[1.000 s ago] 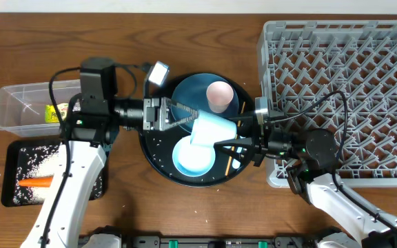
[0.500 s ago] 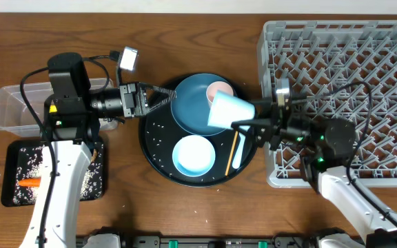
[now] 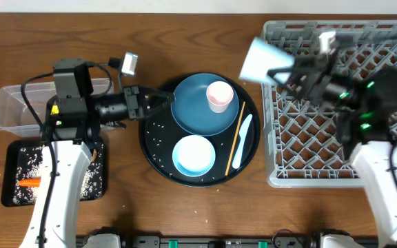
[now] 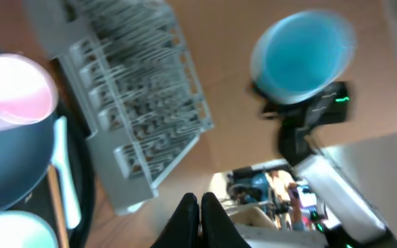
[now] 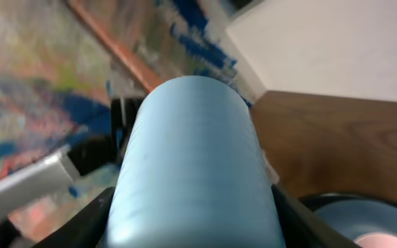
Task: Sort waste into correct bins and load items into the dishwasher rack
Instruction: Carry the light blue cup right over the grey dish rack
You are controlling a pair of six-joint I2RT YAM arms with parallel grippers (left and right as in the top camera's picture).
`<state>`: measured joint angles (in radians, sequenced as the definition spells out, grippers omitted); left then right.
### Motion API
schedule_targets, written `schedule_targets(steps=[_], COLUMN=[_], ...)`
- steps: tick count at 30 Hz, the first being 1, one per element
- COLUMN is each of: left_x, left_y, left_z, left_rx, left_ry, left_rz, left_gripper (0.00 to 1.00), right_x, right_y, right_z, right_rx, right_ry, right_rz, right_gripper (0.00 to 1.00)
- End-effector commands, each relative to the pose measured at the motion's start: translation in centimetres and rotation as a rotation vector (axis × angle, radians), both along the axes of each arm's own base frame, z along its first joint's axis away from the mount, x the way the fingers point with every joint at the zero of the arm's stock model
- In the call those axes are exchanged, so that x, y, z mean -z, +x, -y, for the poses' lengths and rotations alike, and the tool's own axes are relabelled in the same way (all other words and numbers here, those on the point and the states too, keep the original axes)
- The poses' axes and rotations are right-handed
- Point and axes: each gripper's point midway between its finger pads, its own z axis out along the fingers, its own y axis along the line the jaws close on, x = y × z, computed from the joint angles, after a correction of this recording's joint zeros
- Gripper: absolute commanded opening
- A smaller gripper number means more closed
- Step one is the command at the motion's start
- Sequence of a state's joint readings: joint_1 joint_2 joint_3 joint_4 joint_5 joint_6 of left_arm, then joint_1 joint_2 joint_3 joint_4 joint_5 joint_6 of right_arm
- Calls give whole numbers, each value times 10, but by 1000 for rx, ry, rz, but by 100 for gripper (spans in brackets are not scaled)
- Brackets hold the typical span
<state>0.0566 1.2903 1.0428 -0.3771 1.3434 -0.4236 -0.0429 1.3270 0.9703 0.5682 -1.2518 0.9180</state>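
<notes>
Right gripper (image 3: 284,69) is clamped on the light-blue cup (image 3: 257,60). The cup lies on its side and high off the table, mouth pointing away from the wrist. The rack (image 3: 336,31) is below and behind the fingertips, and the cup hangs over the rack's edge on the tray side.

Step in hand, as I read it: loading this cup into the rack.

Next move needs:
- pull the cup back over the grid
- roll the wrist so the mouth faces down
- lower it between the pegs before letting go

Risk: it lands on a peg tip and tips over.

Left gripper (image 3: 163,102) is closed and holds nothing. It hovers at the rim of the round tray (image 3: 154,148), with the plate (image 3: 195,114) just ahead of its tips.

Not loaded yet, all ahead of the left tips:
- pink cup (image 3: 219,95), standing on the plate
- bowl (image 3: 194,155)
- chopstick (image 3: 234,138)
- flat utensil (image 3: 242,141)
</notes>
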Motion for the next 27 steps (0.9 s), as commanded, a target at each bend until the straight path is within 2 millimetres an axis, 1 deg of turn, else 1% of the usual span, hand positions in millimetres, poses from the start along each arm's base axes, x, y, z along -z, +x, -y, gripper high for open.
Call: schedule_targets(steps=[1, 5, 7, 9, 12, 13, 15, 17, 18, 19, 20, 22, 23, 24, 25, 26, 27], left_x=[18, 46, 57, 64, 71, 73, 75, 76, 77, 77, 77, 77, 77, 77, 77, 77, 77], left_y=[11, 18, 21, 24, 26, 26, 26, 26, 25, 25, 25, 25, 25, 25, 25, 25, 25], left_z=[-11, -26, -34, -41, -48, -49, -51, -53, -52, -52, -52, -52, -52, -52, -52, -52, -52], left_rx=[-87, -184, -231, -265, -301, -307, -315, -320, -320, -319, -319, -319, -319, -319, -319, -319, -319], left_ry=[137, 276, 335, 379, 425, 435, 446, 455, 455, 456, 456, 456, 456, 455, 455, 455, 455], left_rz=[58, -6, -33, -51, -68, -73, -80, -85, -88, -90, -91, -91, -91, -91, -91, -91, -91], left_gripper=[6, 6, 6, 7, 7, 7, 7, 8, 24, 34, 39, 40, 42, 47, 55, 66, 72], right_x=[-33, -53, -56, -52, -31, -19, 13, 41, 51, 61, 67, 74, 77, 80, 84, 88, 93], right_y=[6, 17, 23, 30, 43, 46, 49, 43, 38, 30, 23, 7, 1, -7, -14, -20, -27], right_z=[20, 51, 65, 78, 102, 111, 137, 164, 177, 192, 203, 219, 223, 226, 229, 232, 236], right_rx=[41, 137, 196, 265, 418, 482, 639, 782, 845, 909, 950, 1012, 1025, 1031, 1038, 1046, 1057], right_ry=[-7, -20, -34, -51, -118, -164, -304, -465, -536, -620, -686, -786, -818, -854, -882, -908, -939], right_rz=[24, -13, -31, -58, -133, -170, -272, -367, -415, -461, -493, -558, -584, -613, -642, -671, -703], right_gripper=[2, 2, 1, 2, 2, 1, 2, 1, 1, 1, 1, 1, 1, 1, 1, 1, 1])
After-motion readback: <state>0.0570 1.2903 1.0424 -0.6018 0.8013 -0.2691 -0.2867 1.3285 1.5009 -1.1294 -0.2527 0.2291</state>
